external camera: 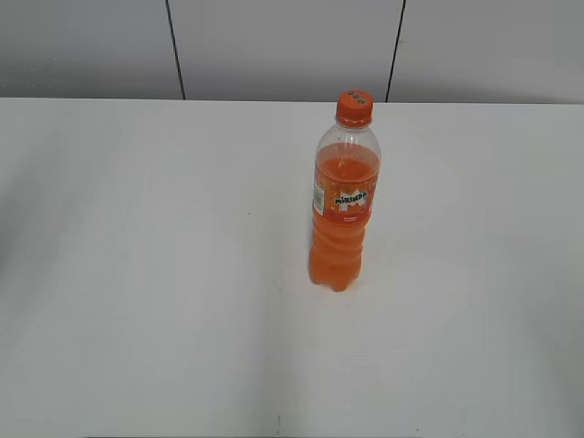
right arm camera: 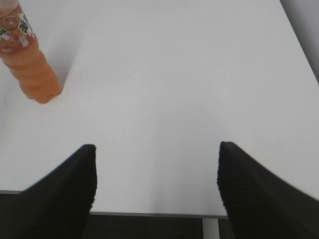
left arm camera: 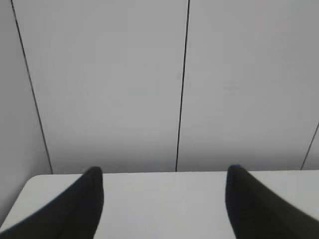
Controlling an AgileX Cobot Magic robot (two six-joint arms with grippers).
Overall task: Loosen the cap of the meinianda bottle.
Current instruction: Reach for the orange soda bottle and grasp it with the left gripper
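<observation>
One meinianda bottle [external camera: 343,205] stands upright right of centre in the exterior view on the white table [external camera: 137,274], long axis vertical, lobed base down and its single orange cap [external camera: 354,107] pointing up, seated on the neck. In the right wrist view its lower body sits at upper left. The left gripper [left arm camera: 164,177] and right gripper [right arm camera: 157,152] each gape wide, holding nothing.

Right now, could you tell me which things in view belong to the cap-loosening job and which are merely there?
Belongs to the job:
- meinianda bottle, standing upright on the table
- cap, on the bottle
- left pincer and right pincer, both open and holding nothing

Merely there:
- white table
- panelled wall
</observation>
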